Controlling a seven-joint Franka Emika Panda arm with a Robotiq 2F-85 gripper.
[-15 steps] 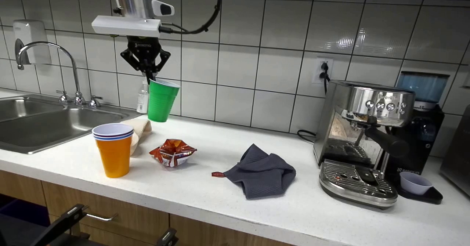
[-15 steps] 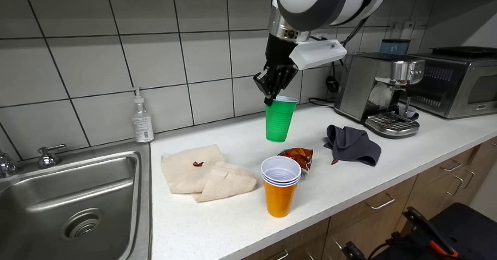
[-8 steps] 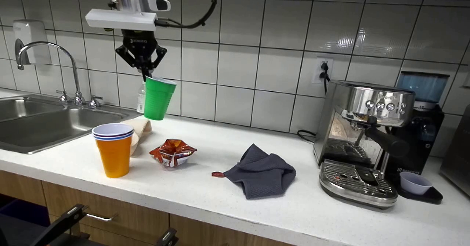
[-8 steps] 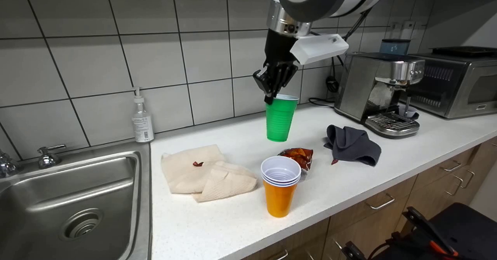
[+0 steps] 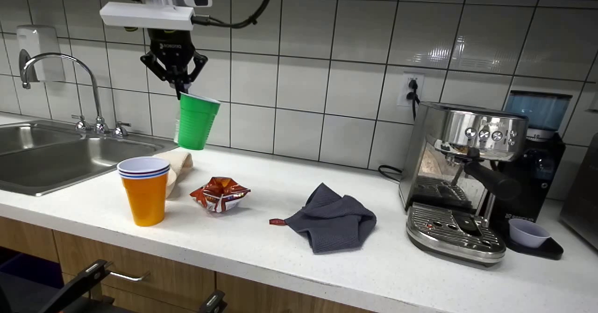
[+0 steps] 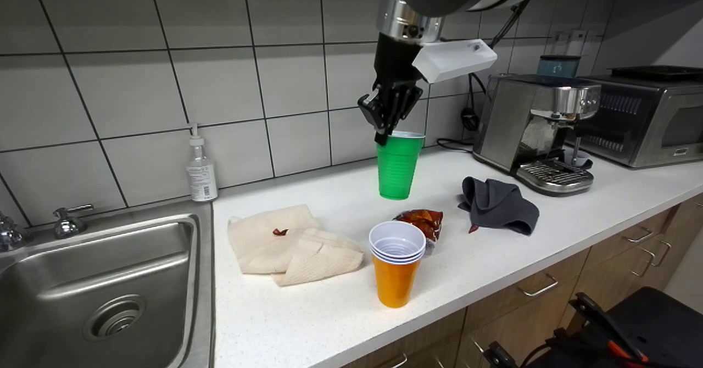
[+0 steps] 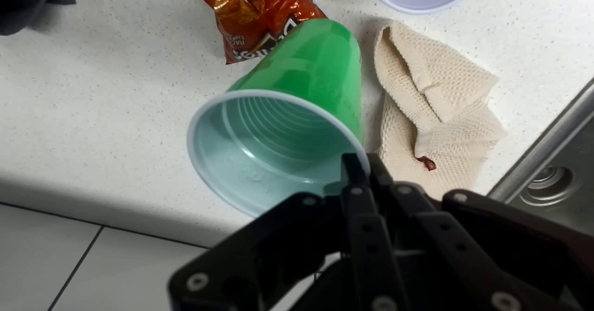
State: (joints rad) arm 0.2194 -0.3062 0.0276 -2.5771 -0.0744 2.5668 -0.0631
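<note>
I have the gripper (image 7: 366, 166) pinched narrow on the rim of the green cup (image 7: 320, 65), one tip inside the wall, the other outside. In the wrist view that bite sits between three and four o'clock on the mouth. The cup hangs above the counter (image 5: 280, 182), apart from it, and in an exterior view its mouth leans toward one o'clock.

With only a thin edge held, off to one side, I judge the wall could flex and the cup could swing, so I would favour slow, smooth travel, no extra squeeze, little wrist roll, and a base kept high over its neighbours. In an exterior view those are the orange cups (image 6: 395, 283) at six o'clock from it and the snack bag (image 6: 422, 222) at five.

Inside the green cup I make out ridges, a glint and a pale smudge; whether anything wet is there I cannot tell. The orange cups are nested, several rims showing, the top one white within. The bag is crumpled; how full, I cannot say. The pump bottle (image 6: 202, 178) stands at nine o'clock, its level unreadable, and the sink (image 6: 203, 280) lies toward eight, its drain showing
</note>
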